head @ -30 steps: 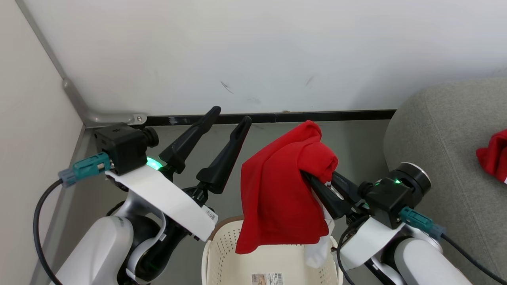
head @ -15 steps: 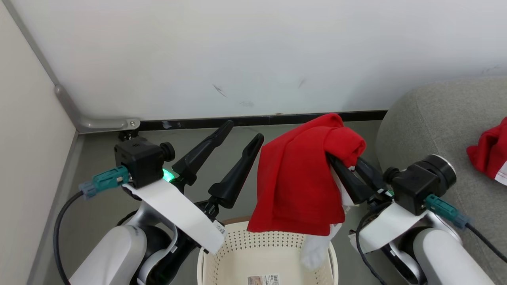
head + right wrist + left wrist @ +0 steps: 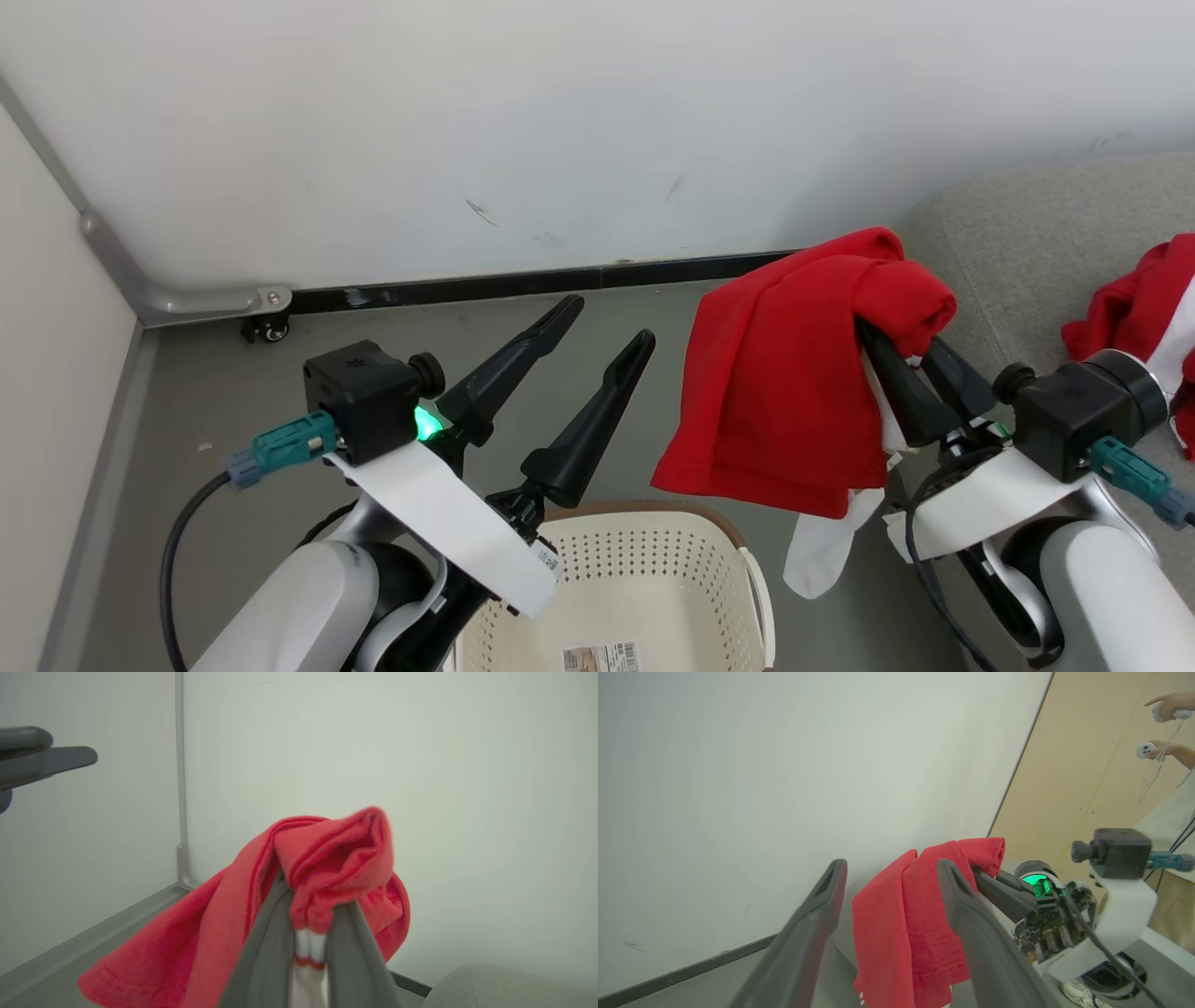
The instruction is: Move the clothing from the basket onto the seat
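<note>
Rightward, grey seat (image 3: pixel 1018 243) near white wall (image 3: pixel 560 121)

White wall (image 3: pixel 560 121) with faint scuffs (image 3: pixel 481 212), black baseboard (image 3: pixel 523 280), grey floor (image 3: pixel 233 401), grey metal corner rail (image 3: pixel 177 301), small caster (image 3: pixel 264 329) just below rail end, plywood panel (image 3: pixel 1083 765), person (image 3: pixel 1169 816) at far right holding two white controllers (image 3: pixel 1143 750), white shoe (image 3: pixel 1078 994) on floor.

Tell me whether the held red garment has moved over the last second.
Yes. The red garment has swung right, off the basket toward the grey seat.
</note>
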You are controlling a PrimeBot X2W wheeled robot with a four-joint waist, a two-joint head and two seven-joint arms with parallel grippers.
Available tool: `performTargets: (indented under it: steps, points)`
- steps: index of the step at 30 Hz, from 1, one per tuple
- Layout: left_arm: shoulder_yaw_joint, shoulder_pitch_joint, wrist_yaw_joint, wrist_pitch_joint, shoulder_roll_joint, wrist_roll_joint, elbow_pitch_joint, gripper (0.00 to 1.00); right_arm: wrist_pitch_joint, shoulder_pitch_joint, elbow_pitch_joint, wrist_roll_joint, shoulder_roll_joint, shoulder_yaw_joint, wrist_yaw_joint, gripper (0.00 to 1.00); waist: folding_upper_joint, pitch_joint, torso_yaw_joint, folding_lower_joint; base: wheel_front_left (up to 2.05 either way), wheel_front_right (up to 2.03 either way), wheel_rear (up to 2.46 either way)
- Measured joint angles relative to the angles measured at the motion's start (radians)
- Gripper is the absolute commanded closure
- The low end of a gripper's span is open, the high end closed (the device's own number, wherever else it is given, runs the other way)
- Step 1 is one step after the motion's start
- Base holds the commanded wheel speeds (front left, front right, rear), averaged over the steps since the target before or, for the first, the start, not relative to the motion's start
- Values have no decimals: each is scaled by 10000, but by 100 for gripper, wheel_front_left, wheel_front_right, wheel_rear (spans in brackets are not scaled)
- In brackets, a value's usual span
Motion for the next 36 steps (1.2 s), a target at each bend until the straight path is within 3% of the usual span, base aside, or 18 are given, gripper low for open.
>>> performTargets:
  steps: [36]
  points:
    - [-1289,270,-424,-1705,109,1486,221,0,29,171,-903,-506,90,-1770,0,100,0,233,-1746,0,0,0,0]
